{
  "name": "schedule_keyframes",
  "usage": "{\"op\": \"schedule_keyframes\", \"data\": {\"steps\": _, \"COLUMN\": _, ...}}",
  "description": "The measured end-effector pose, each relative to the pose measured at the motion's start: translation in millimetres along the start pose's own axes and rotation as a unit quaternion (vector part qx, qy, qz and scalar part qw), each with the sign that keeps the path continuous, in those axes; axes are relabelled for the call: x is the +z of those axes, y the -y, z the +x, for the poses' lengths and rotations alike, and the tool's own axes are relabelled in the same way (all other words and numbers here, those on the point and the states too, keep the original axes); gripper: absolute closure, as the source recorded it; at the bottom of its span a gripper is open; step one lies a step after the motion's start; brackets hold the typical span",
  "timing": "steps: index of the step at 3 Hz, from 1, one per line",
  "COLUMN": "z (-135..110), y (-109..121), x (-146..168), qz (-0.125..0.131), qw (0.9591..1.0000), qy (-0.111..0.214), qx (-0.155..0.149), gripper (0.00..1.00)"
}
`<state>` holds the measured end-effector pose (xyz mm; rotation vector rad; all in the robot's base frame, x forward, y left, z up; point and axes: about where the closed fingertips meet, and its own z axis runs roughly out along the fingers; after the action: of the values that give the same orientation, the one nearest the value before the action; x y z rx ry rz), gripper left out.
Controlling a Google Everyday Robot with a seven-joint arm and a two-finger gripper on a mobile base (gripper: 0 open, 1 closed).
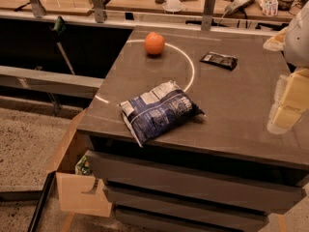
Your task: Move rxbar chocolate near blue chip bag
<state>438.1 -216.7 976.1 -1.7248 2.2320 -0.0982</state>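
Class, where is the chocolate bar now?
The chocolate bar lies far back, right of the orange, beyond the chip bag; the gripper hangs at the right edge.

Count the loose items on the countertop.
3. The orange sits at the back left, the rxbar chocolate at the back right, the blue chip bag at the front edge. The gripper hangs at the right edge and may hide more.

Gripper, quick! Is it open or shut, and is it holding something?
Gripper: at the right edge above the table; open or shut cannot be told. The rxbar chocolate lies on the table, not in it.
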Motion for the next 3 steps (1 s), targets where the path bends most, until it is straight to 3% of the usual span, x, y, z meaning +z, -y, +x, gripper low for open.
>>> {"op": "schedule_keyframes", "data": {"steps": 1, "z": 0, "y": 0, "x": 0, "qz": 0.000, "qw": 1.0000, "qy": 0.000, "qx": 0.000, "gripper": 0.00}}
{"op": "schedule_keyframes", "data": {"steps": 2, "z": 7, "y": 10, "x": -2, "qz": 0.015, "qw": 0.9994, "qy": 0.023, "qx": 0.023, "gripper": 0.00}}
{"op": "schedule_keyframes", "data": {"steps": 3, "z": 37, "y": 46, "x": 0, "qz": 0.066, "qw": 0.9915, "qy": 0.052, "qx": 0.099, "gripper": 0.00}}
